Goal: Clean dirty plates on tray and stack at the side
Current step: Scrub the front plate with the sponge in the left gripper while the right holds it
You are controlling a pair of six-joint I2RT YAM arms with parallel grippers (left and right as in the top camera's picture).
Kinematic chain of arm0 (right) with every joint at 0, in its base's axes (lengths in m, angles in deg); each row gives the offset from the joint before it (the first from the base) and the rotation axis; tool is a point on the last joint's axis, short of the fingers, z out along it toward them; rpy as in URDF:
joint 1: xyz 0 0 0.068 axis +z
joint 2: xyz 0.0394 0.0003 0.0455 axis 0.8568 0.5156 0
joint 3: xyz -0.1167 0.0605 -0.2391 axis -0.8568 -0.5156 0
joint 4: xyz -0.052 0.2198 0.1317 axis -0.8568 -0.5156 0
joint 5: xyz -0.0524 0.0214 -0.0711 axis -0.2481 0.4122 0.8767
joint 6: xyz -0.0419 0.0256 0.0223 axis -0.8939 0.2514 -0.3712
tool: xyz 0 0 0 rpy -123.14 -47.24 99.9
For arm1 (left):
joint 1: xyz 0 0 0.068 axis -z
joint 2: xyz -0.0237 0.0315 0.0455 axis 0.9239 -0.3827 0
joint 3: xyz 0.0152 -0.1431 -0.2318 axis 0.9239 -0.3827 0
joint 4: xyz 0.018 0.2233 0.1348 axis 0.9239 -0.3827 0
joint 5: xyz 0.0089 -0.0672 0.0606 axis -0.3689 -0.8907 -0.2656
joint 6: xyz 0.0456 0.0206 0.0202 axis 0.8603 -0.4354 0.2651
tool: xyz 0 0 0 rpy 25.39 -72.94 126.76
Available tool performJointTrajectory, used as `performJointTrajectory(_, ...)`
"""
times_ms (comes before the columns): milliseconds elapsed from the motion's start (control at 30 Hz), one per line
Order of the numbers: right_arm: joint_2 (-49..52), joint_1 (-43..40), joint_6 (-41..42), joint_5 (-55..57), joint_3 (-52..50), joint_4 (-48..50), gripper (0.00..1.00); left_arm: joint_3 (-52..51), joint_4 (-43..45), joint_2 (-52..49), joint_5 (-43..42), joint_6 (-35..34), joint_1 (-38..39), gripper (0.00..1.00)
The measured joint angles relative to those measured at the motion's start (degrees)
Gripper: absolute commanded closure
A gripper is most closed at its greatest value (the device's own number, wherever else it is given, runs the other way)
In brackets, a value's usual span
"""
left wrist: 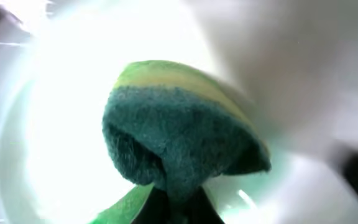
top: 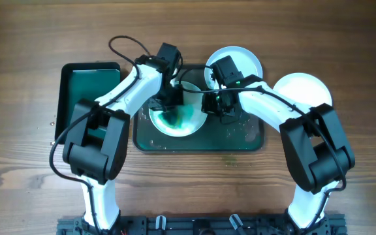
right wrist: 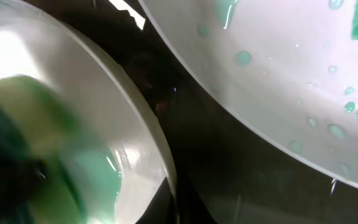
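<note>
A white plate with green smears lies on the dark tray. My left gripper is shut on a green and yellow sponge and presses it onto this plate. My right gripper is shut on the plate's right rim, seen between its fingers. A white plate with green drops lies at the tray's back right and shows in the right wrist view. Another white plate lies on the table to the right of the tray.
A dark green, deeper tray stands to the left of the dark tray, partly under my left arm. Drops mark the dark tray's right part. The wooden table surrounds everything.
</note>
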Motion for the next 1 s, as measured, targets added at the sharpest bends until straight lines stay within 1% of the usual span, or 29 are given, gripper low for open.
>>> performJointTrajectory(67,0.0,0.0,0.0,0.0,0.0,-0.02,0.96,0.0,1.97,0.0,-7.1,2.51,0.59,0.96)
performJointTrajectory(133,0.0,0.02,0.0,0.0,0.0,0.0,0.96,0.0,3.91,0.0,-10.32,3.72,1.27,0.96)
performJointTrajectory(200,0.0,0.02,0.02,0.0,0.0,0.0,0.96,0.0,6.4,0.0,-11.98,4.66,2.12,0.96)
performJointTrajectory(267,0.0,-0.04,0.02,0.0,0.0,0.0,0.96,0.0,8.85,0.0,-11.19,4.74,2.34,0.96)
performJointTrajectory(367,0.0,-0.02,0.02,0.0,0.0,0.0,0.96,-0.04,13.4,0.0,-3.52,2.89,2.29,0.96)
performJointTrajectory(467,0.0,-0.02,0.0,0.0,0.0,0.02,0.96,-0.04,14.36,0.0,8.07,-0.57,2.32,0.96)
performJointTrajectory(533,0.0,-0.02,0.02,0.0,0.0,0.07,0.96,-0.04,13.11,0.0,14.8,-2.78,2.32,0.96)
performJointTrajectory(567,0.0,-0.02,0.02,0.0,0.0,0.09,0.96,-0.04,11.5,0.0,19.87,-4.87,2.32,0.96)
performJointTrajectory(700,0.0,0.02,0.0,-0.17,0.0,0.22,0.96,0.31,2.21,0.0,25.94,-9.14,2.36,0.96)
performJointTrajectory(767,0.0,0.09,-0.04,-0.39,0.0,0.2,0.96,0.35,-1.84,0.02,26.21,-10.47,2.38,0.96)
performJointTrajectory(867,0.0,0.13,-0.26,-0.48,0.0,0.15,0.96,0.37,-6.6,0.02,22.93,-10.34,2.36,0.96)
performJointTrajectory(933,0.0,0.13,-0.44,-0.48,0.0,0.07,0.96,0.37,-7.56,0.02,18.67,-8.28,2.34,0.96)
performJointTrajectory(1000,0.0,0.13,-0.44,-0.61,0.0,0.02,0.96,0.37,-7.48,0.02,12.39,-4.42,2.08,0.96)
